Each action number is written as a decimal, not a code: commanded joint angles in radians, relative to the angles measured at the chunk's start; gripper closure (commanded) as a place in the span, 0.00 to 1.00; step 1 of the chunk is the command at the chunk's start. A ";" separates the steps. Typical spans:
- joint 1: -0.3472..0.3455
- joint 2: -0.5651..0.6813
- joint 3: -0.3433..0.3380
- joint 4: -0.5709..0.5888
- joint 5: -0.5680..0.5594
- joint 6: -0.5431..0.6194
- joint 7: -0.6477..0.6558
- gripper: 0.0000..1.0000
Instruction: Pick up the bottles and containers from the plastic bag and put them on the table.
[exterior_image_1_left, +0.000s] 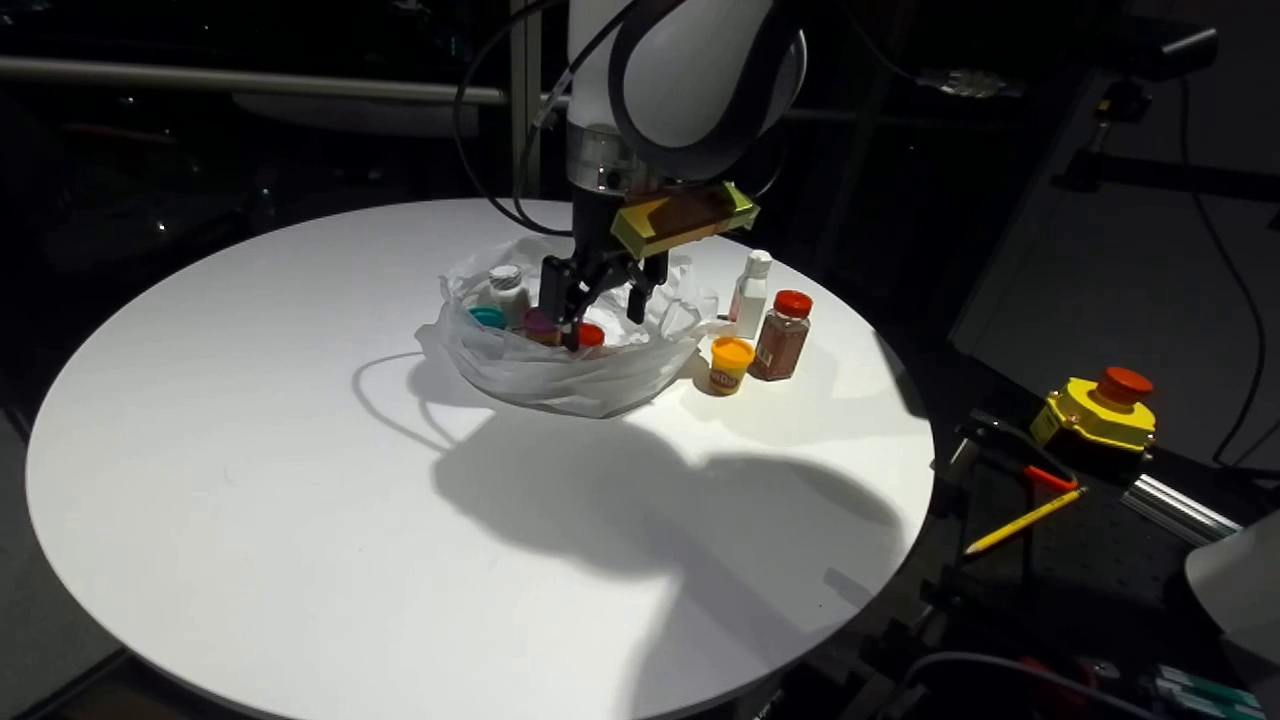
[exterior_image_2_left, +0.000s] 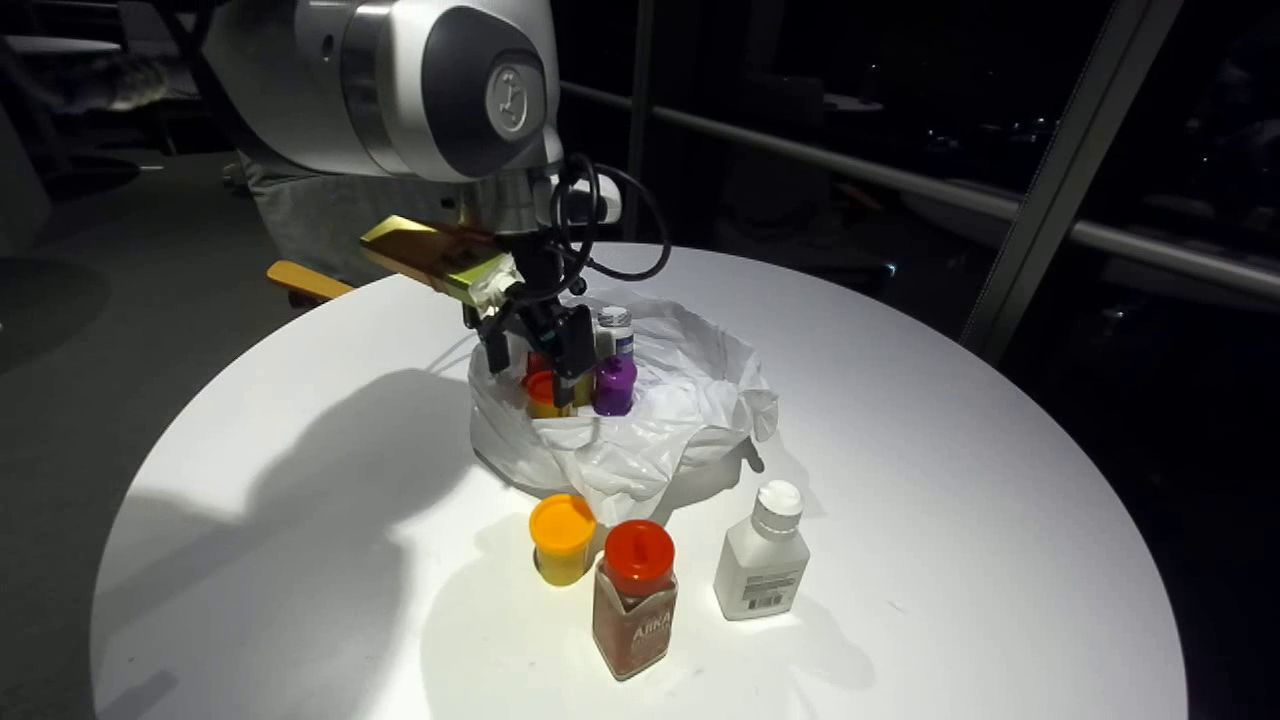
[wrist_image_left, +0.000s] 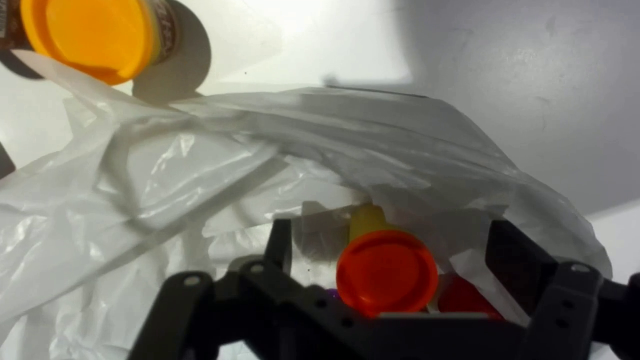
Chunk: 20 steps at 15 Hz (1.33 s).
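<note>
The white plastic bag (exterior_image_1_left: 590, 388) lies open on the round white table (exterior_image_1_left: 300, 560). My gripper (exterior_image_2_left: 530, 382) points down into it, open, its fingers on either side of a tub with a red-orange lid (wrist_image_left: 387, 272), apart from it. A dark red thing (wrist_image_left: 465, 298) shows beside that tub. The bag also holds a white bottle (exterior_image_1_left: 508, 292), a teal-lidded container (exterior_image_1_left: 488, 317) and a purple bottle (exterior_image_2_left: 614, 386). On the table beside the bag stand an orange-lidded tub (exterior_image_2_left: 562, 540), a red-capped jar (exterior_image_2_left: 636, 615) and a white bottle (exterior_image_2_left: 764, 560). The bag's wall hides lower parts.
The standing containers are close to the bag's side and near the table's edge. A yellow box with a red button (exterior_image_1_left: 1100, 412) and a yellow pencil (exterior_image_1_left: 1025, 521) lie off the table. A cable hangs along the arm.
</note>
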<state>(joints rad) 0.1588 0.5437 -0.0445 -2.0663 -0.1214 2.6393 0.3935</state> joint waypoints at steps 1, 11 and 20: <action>0.002 0.042 -0.001 0.046 0.033 0.041 -0.025 0.00; 0.003 0.110 -0.012 0.101 0.070 0.112 -0.019 0.00; 0.016 0.067 -0.049 0.068 0.100 0.020 0.021 0.60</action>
<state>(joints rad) 0.1617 0.6374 -0.0788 -1.9848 -0.0475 2.7089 0.4070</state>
